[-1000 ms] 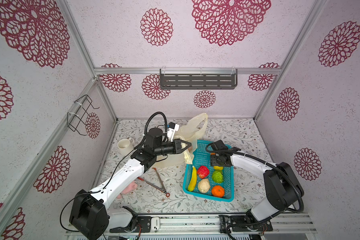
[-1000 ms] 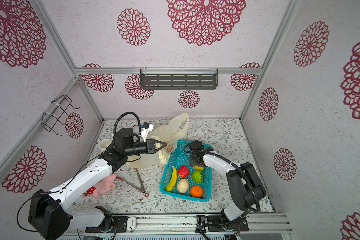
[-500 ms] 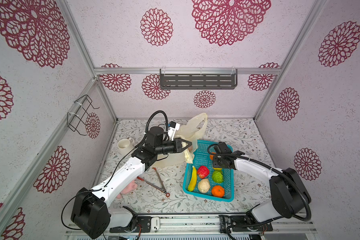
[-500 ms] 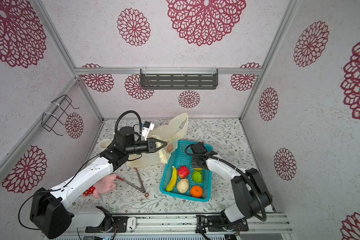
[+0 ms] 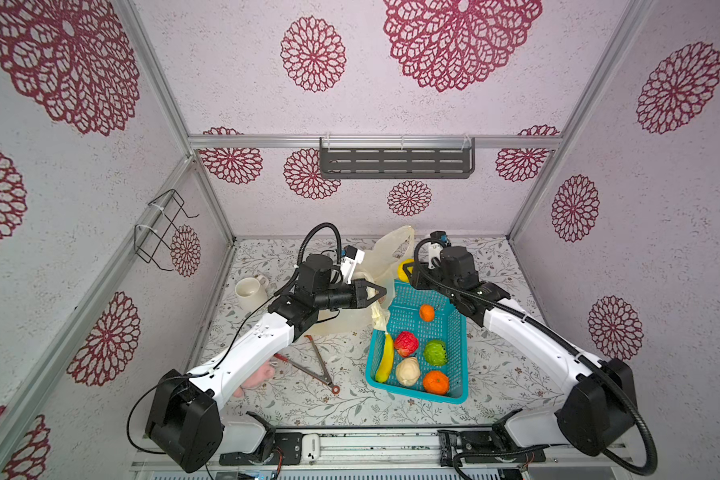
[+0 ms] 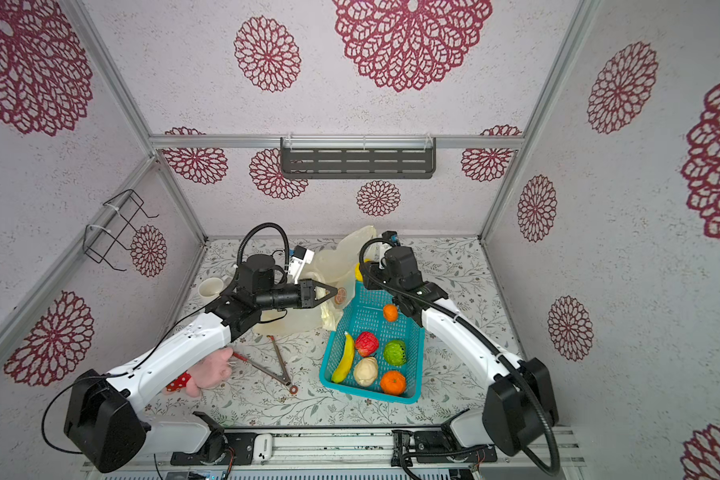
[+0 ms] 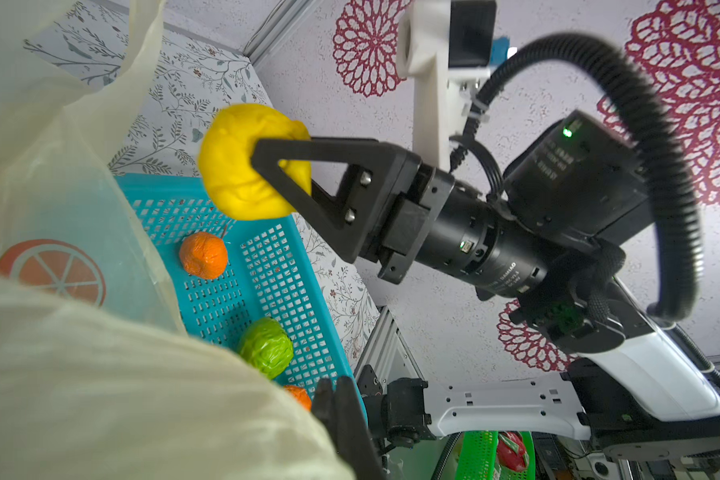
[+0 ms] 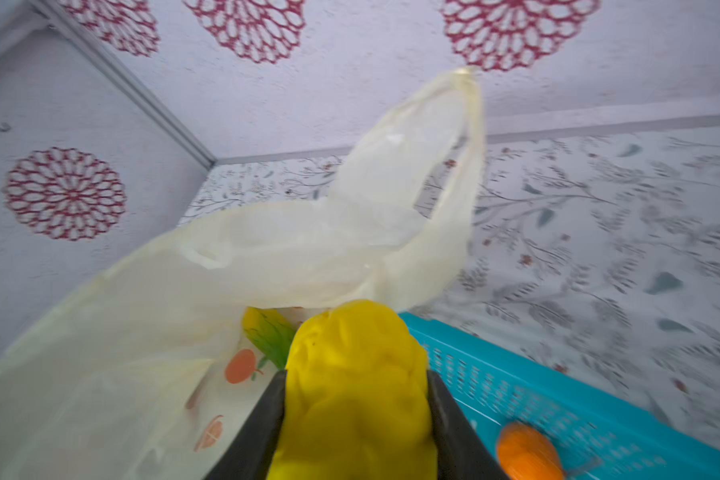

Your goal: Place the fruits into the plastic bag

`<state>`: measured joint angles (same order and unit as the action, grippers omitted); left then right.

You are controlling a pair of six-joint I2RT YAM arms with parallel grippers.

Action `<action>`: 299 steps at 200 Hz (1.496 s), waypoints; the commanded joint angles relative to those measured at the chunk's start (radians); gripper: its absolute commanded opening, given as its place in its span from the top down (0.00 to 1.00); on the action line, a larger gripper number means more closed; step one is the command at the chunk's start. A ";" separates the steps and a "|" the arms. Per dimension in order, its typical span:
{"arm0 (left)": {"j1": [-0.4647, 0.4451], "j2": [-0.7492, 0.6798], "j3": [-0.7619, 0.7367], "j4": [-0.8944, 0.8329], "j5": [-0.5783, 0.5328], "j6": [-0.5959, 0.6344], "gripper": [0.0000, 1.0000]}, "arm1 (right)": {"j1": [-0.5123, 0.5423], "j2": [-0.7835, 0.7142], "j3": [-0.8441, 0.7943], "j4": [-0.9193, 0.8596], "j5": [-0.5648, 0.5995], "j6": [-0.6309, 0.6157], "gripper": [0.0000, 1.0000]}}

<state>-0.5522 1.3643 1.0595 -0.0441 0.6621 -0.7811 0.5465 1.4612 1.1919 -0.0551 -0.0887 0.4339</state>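
My right gripper (image 5: 406, 272) (image 8: 354, 399) is shut on a yellow lemon (image 5: 404, 268) (image 6: 358, 270) (image 7: 242, 166) (image 8: 354, 386), held above the teal basket's far left corner, beside the plastic bag (image 5: 387, 253) (image 6: 337, 262) (image 8: 142, 311). At the bag's near edge my left gripper (image 5: 381, 291) (image 6: 333, 293) (image 7: 333, 390) is shut on the film, holding it up. In the basket lie a banana (image 5: 385, 359), a red ball (image 5: 406, 344), a green ball (image 5: 435, 352), a pear (image 5: 408, 371) and two tangerines (image 5: 435, 382) (image 5: 427, 312). Something yellow and green (image 8: 267, 332) shows inside the bag.
The teal basket (image 5: 458, 399) stands right of centre. Left of it lie metal tongs (image 5: 312, 365) and a pink plush toy (image 5: 254, 374) under my left arm. A white mug (image 5: 250, 291) stands at the far left. A dark shelf (image 5: 395, 160) hangs on the back wall.
My right gripper has closed on the lemon in the basket and lifted it up and back-left toward the bag. The left arm has held its place with the bag.
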 commanded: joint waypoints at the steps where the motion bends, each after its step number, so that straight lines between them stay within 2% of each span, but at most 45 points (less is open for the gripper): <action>1: -0.006 0.000 0.024 0.000 -0.009 0.020 1.00 | 0.047 0.114 0.062 0.131 -0.205 0.063 0.65; 26: -0.006 -0.014 0.010 0.001 -0.023 0.022 1.00 | 0.080 0.242 0.106 0.153 -0.277 0.130 0.64; 46: -0.006 -0.025 -0.001 -0.003 -0.029 0.024 1.00 | 0.093 0.298 0.122 0.129 -0.264 0.144 0.62; 55: -0.006 -0.030 -0.004 -0.004 -0.029 0.026 1.00 | 0.095 0.308 0.123 0.116 -0.249 0.145 0.54; 62: -0.006 -0.034 -0.006 -0.005 -0.028 0.026 1.00 | 0.095 0.308 0.120 0.113 -0.237 0.146 0.41; 67: -0.006 -0.036 -0.007 -0.005 -0.030 0.026 1.00 | 0.095 0.305 0.118 0.111 -0.227 0.146 0.36; 93: -0.006 -0.050 -0.021 0.007 -0.033 0.025 1.00 | 0.095 0.266 0.106 0.106 -0.168 0.123 0.27; 147: 0.000 -0.082 -0.060 0.072 -0.042 0.017 1.00 | 0.064 0.089 0.078 0.011 0.012 0.039 0.24; 179: 0.000 -0.089 -0.087 0.127 -0.039 0.006 1.00 | -0.019 -0.089 -0.047 -0.066 0.207 0.089 0.21; 204: -0.002 -0.083 -0.105 0.166 -0.038 -0.016 1.00 | -0.099 -0.167 -0.151 -0.111 0.219 0.127 0.21; 226: -0.002 -0.078 -0.109 0.179 -0.062 -0.029 1.00 | -0.109 -0.157 -0.199 -0.160 0.229 0.120 0.21; 255: -0.004 -0.079 -0.086 0.064 -0.201 0.000 1.00 | -0.112 -0.065 -0.203 -0.236 0.215 0.122 0.21; 299: -0.016 -0.085 -0.096 0.059 -0.229 -0.004 1.00 | -0.114 0.069 -0.199 -0.216 0.165 0.130 0.23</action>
<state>-0.5552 1.2995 0.9573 0.0296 0.4778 -0.7937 0.4316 1.4990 0.9749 -0.2676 0.0937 0.5457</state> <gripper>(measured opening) 0.042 0.773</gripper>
